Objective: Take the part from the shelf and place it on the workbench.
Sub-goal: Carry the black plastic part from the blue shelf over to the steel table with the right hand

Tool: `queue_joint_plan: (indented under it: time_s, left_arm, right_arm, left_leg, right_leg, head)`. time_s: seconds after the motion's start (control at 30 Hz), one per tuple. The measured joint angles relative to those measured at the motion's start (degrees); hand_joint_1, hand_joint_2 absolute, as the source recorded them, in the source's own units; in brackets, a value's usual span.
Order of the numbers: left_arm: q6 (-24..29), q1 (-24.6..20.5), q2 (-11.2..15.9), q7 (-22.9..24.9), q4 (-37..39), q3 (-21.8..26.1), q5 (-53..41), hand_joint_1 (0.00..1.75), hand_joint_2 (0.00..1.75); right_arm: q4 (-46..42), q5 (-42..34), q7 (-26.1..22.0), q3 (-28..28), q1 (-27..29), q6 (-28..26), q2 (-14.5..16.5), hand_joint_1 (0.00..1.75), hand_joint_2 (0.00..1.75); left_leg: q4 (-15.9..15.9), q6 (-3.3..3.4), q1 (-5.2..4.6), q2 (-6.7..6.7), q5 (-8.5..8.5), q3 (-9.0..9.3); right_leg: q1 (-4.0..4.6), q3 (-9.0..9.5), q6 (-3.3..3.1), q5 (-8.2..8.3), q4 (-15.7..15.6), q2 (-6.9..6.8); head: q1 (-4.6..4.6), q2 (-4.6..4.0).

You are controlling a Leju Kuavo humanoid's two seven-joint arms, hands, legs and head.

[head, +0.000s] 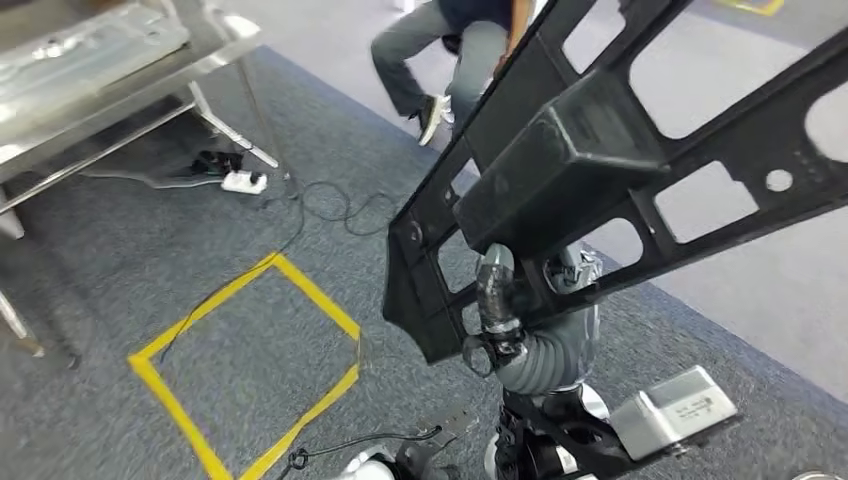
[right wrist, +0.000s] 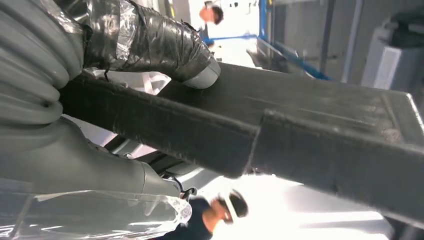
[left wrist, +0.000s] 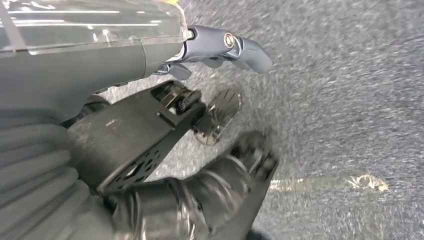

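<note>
- Fingers first: the right hand (head: 497, 300) has its tape-wrapped fingers (right wrist: 150, 45) curled around a bar of the black part (head: 600, 170), with the thumb coming up from under it in the right wrist view. That's a proper hold, not just a touch.
- The left hand (left wrist: 210, 165) hangs low over the carpet (left wrist: 350, 75). Its dark fingers are bent but apart with nothing in them, so I'd call it empty and open.
- The part is off the shelf and up in the air, right in front of the head camera. It's a long black frame with cut-out windows and a blocky lump near the middle. Its long axis runs on a slant, low end near the robot's body, high end up and away to the right.
- The grip is near the low end, so most of the frame sticks out past the hand. My guess is it will want to swing or droop.
- Farther out, a yellow tape square (head: 250, 360) is on the floor, with cables and a white power strip (head: 243, 181) beyond it.
- The metal worktop (head: 215, 52) sits far left, well apart from the part. So the carry goes left, and the right hand has the job since the left is free but low.
- A person's legs (head: 440, 60) are at the far top.
</note>
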Motion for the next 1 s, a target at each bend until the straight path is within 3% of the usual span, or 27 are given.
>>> queue_joint_plan:
  time_s: [0.03,0.07,0.1,0.17,0.23,0.27,0.3,0.33,0.37,0.43,0.47,0.53,0.57,0.6,0.67,0.73,0.83,0.9,0.97,1.0]
  left_arm:
    - [-0.09,0.01,-0.01,0.08,0.02,0.00,0.13,0.00,1.75]
    - [-0.22,0.02,-0.01,0.19,0.05,0.00,0.16,0.00,1.75]
    - [-0.38,0.02,-0.01,0.32,0.08,0.00,0.09,0.00,1.75]
    - [-0.68,-0.01,-0.01,0.54,0.13,0.00,-0.10,0.00,1.75]
    - [-1.01,-0.03,0.01,0.77,0.19,0.00,-0.21,0.00,1.75]
    - [-1.24,-0.05,0.03,0.91,0.23,0.00,-0.25,0.00,1.75]
    - [-1.54,-0.03,0.08,1.08,0.26,0.00,-0.33,0.00,1.75]
    - [-1.92,-0.02,0.13,1.32,0.28,0.00,-0.64,0.00,1.75]
    - [-2.41,-0.03,0.15,1.64,0.30,0.00,-1.13,0.00,1.75]
    - [-3.31,-0.10,0.07,2.29,0.31,-0.01,-2.45,0.00,1.75]
    - [-3.65,-0.14,0.00,2.56,0.31,-0.02,-2.97,0.00,1.75]
    - [-3.98,-0.17,-0.08,2.87,0.31,-0.02,-3.56,0.00,1.75]
    - [-4.07,-0.17,-0.09,3.00,0.31,-0.02,-3.69,0.00,1.75]
    - [-4.10,-0.17,-0.09,3.07,0.31,-0.02,-3.79,0.00,1.75]
    - [-4.09,-0.20,-0.10,3.12,0.31,-0.02,-3.92,0.00,1.75]
    - [-3.94,-0.27,-0.19,3.03,0.31,-0.02,-3.95,0.00,1.75]
    - [-2.88,-0.27,-0.31,2.60,0.33,-0.02,-3.54,0.00,1.75]
    - [-2.16,-0.24,-0.43,2.25,0.34,-0.02,-3.22,0.00,1.75]
    - [-1.98,-0.26,-0.57,2.10,0.36,-0.02,-3.27,0.00,1.75]
    - [-2.07,-0.27,-0.62,2.11,0.36,-0.02,-3.37,0.00,1.75]
  right_arm:
    - [0.25,-0.21,-0.06,0.00,-0.04,0.03,-0.01,1.75,1.75]
    - [0.46,-0.43,-0.08,0.00,-0.14,0.05,-0.02,1.75,1.75]
    - [0.59,-0.65,-0.09,0.00,-0.26,0.10,-0.02,1.75,1.75]
    - [0.79,-1.09,-0.13,0.00,-0.51,0.33,-0.02,1.75,1.75]
    - [1.01,-1.41,-0.17,0.00,-0.69,0.65,0.01,1.75,1.75]
    - [1.13,-1.44,-0.21,0.01,-0.77,0.70,0.04,1.75,1.75]
    - [1.21,-1.35,-0.25,0.02,-0.86,0.65,0.10,1.75,1.75]
    - [1.28,-1.09,-0.29,0.03,-0.94,0.43,0.20,1.75,1.75]
    - [1.30,-0.65,-0.35,0.04,-0.97,0.16,0.30,1.75,1.75]
    - [1.20,0.37,-0.40,0.04,-0.73,-0.32,0.42,1.75,1.75]
    - [1.13,0.77,-0.38,0.04,-0.46,-0.44,0.39,1.75,1.75]
    - [1.03,1.16,-0.28,0.04,0.08,-0.56,0.29,1.75,1.75]
    - [1.00,1.24,-0.23,0.04,0.23,-0.60,0.25,1.75,1.75]
    - [0.95,1.27,-0.20,0.04,0.30,-0.61,0.24,1.75,1.75]
    - [0.74,1.30,-0.17,0.04,0.33,-0.61,0.24,1.75,1.75]
    - [0.55,1.31,-0.08,0.03,0.43,-0.64,0.20,1.75,1.75]
    - [0.33,1.31,0.10,0.02,0.66,-0.78,0.07,1.75,1.75]
    - [0.00,1.39,0.19,0.00,0.83,-0.85,-0.07,1.75,1.75]
    - [-0.23,1.47,0.22,-0.04,1.22,-0.90,-0.27,1.75,1.75]
    - [-0.29,1.47,0.23,-0.07,1.52,-0.91,-0.40,1.75,1.75]
  left_leg:
    - [0.19,-0.04,0.03,-1.02,-0.14,0.03]
    - [0.51,-0.16,0.11,-2.07,-0.36,0.05]
    - [0.99,-0.39,0.25,-3.09,-0.69,0.07]
    - [2.44,-1.09,0.49,-4.86,-1.59,-0.35]
    - [3.36,-1.85,0.69,-6.21,-2.06,-1.25]
    - [3.50,-2.19,0.78,-6.86,-2.01,-1.61]
    - [3.26,-2.45,0.96,-7.49,-1.89,-1.83]
    - [3.47,-2.70,0.93,-6.93,-1.95,-1.98]
    - [4.41,-2.95,0.83,-5.54,-2.34,-2.43]
    - [9.48,-3.43,0.68,-1.23,-4.37,-4.99]
    - [13.03,-3.63,0.78,0.12,-5.63,-7.04]
    - [17.66,-3.80,1.04,1.10,-6.47,-10.11]
    - [17.23,-3.75,1.11,1.29,-5.49,-10.22]
    - [14.67,-3.62,1.13,1.56,-3.65,-9.13]
    - [7.05,-3.14,0.64,3.66,-0.31,-5.28]
    - [2.82,-2.55,-0.15,5.51,0.39,-3.01]
    - [1.77,-1.71,-0.47,4.22,0.04,-2.25]
    - [0.91,-0.97,-0.15,2.92,0.06,-1.28]
    - [0.73,-0.33,-0.01,1.59,-0.09,-0.81]
    - [0.83,-0.10,-0.04,0.83,-0.21,-0.78]
  right_leg:
    - [-0.04,-1.24,0.12,0.43,1.22,0.25]
    - [-0.13,-1.52,0.26,1.91,0.40,0.42]
    - [-0.29,-0.70,0.41,4.24,-2.50,0.75]
    - [-0.86,1.76,0.67,7.42,-9.06,3.57]
    - [-1.12,2.77,0.51,7.71,-11.58,6.15]
    - [-1.01,2.78,0.22,7.64,-11.77,6.29]
    - [-0.96,2.86,-0.16,7.67,-11.74,5.55]
    - [-0.94,3.18,-0.55,7.69,-12.03,4.78]
    - [-0.97,3.62,-0.91,7.68,-12.38,3.93]
    - [-0.83,4.58,-1.48,7.47,-12.95,2.03]
    - [-0.68,4.90,-1.66,7.26,-13.08,1.04]
    - [-0.50,5.37,-1.82,6.81,-13.15,-0.84]
    - [-0.46,5.62,-1.80,6.57,-13.15,-1.65]
    - [-0.43,5.94,-1.75,6.32,-13.16,-2.36]
    - [-0.26,6.69,-1.46,5.73,-13.24,-3.52]
    - [-0.01,7.26,-0.93,5.28,-13.52,-4.40]
    - [-0.02,8.25,0.14,4.75,-14.06,-5.37]
    - [-0.18,7.68,0.58,3.31,-11.86,-3.28]
    - [-0.10,4.01,0.50,0.67,-5.24,-0.53]
    - [0.04,1.60,0.43,-0.41,-1.53,0.03]
  head:
    - [0.13,0.00]
    - [0.16,0.00]
    - [0.21,0.00]
    - [0.34,0.00]
    - [0.44,0.00]
    - [0.48,0.00]
    - [0.44,0.00]
    - [0.39,0.00]
    - [0.15,0.00]
    - [-0.23,0.00]
    - [-0.39,0.00]
    - [-0.39,0.00]
    - [-0.40,0.00]
    - [-0.40,0.00]
    - [-0.38,0.00]
    - [-0.32,0.00]
    - [-0.27,0.00]
    - [-0.05,0.00]
    - [0.38,0.00]
    - [0.49,0.00]
